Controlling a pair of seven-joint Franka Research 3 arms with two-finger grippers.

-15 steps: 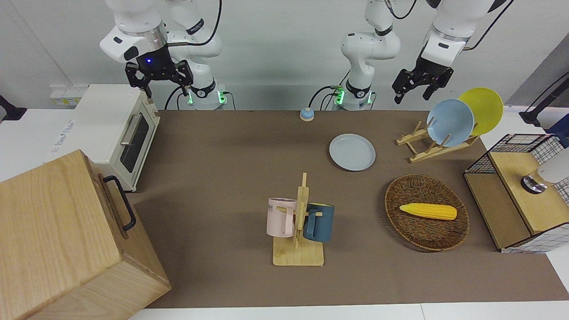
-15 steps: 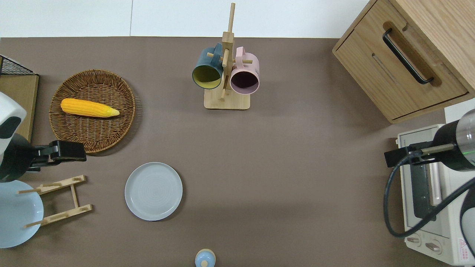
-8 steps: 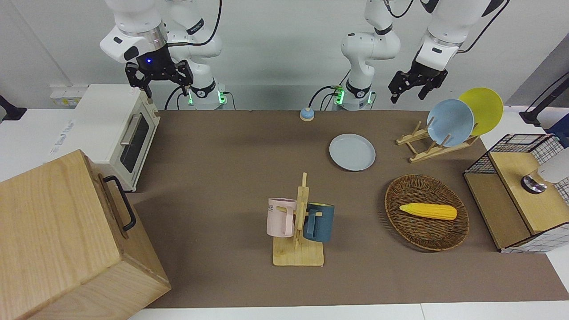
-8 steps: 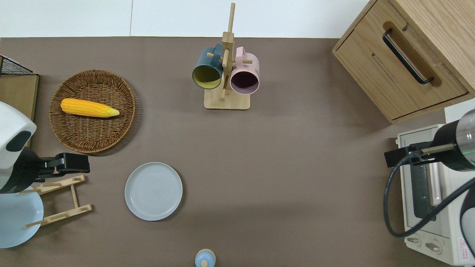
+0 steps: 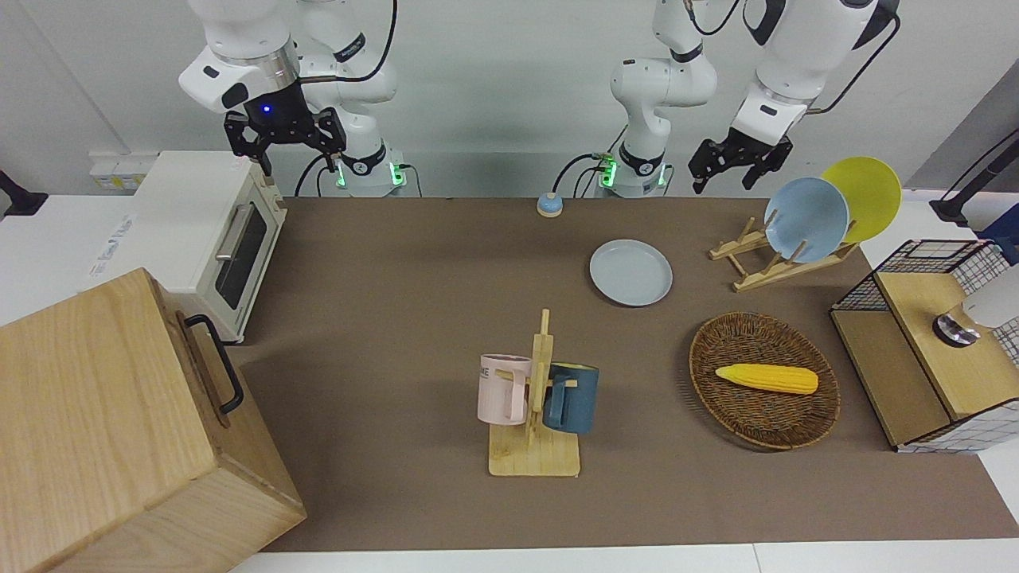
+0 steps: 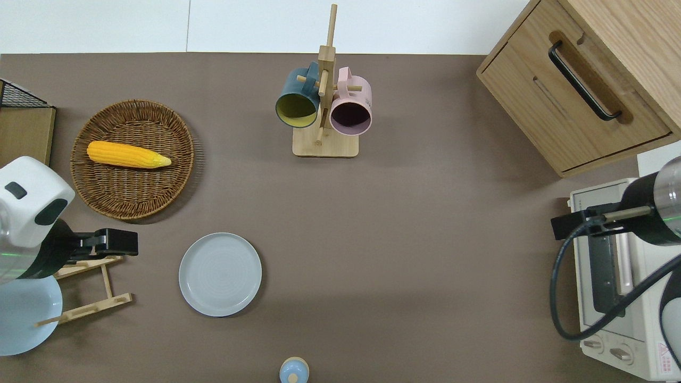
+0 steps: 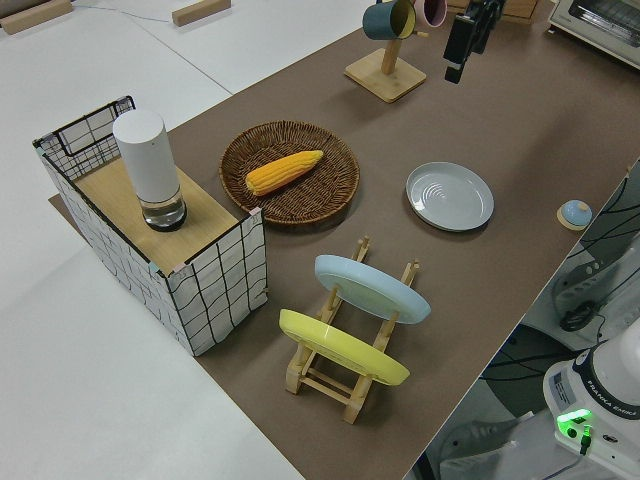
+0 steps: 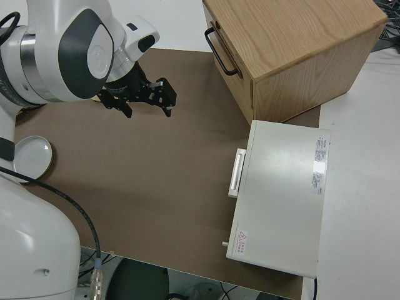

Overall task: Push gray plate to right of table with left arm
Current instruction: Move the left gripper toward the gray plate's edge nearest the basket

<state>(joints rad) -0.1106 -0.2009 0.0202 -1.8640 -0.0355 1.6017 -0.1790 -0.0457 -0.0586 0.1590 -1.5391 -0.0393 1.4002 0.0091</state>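
The gray plate [image 5: 630, 273] [image 6: 220, 274] [image 7: 449, 196] lies flat on the brown table [image 5: 398, 263], in the half toward the left arm's end. My left gripper [image 5: 721, 177] [image 6: 125, 242] [image 7: 461, 45] hangs open and empty in the air. The overhead view puts it over the end of the wooden plate rack [image 6: 88, 287] farther from the robots, apart from the gray plate. My right arm is parked, its gripper [image 5: 286, 147] open.
The rack holds a bluer plate [image 5: 806, 219] and a yellow plate [image 5: 864, 195]. A wicker basket [image 6: 159, 175] with a corn cob [image 6: 127, 154] lies farther out. Elsewhere stand a mug tree [image 5: 535, 398], a toaster oven [image 5: 215, 239], a wooden cabinet [image 5: 119, 430], a wire crate [image 5: 923, 350] and a small blue bell [image 5: 549, 205].
My left gripper has travelled from above the basket's edge toward the robots and toward the gray plate's side, staying open. The plate and the right arm have not moved.
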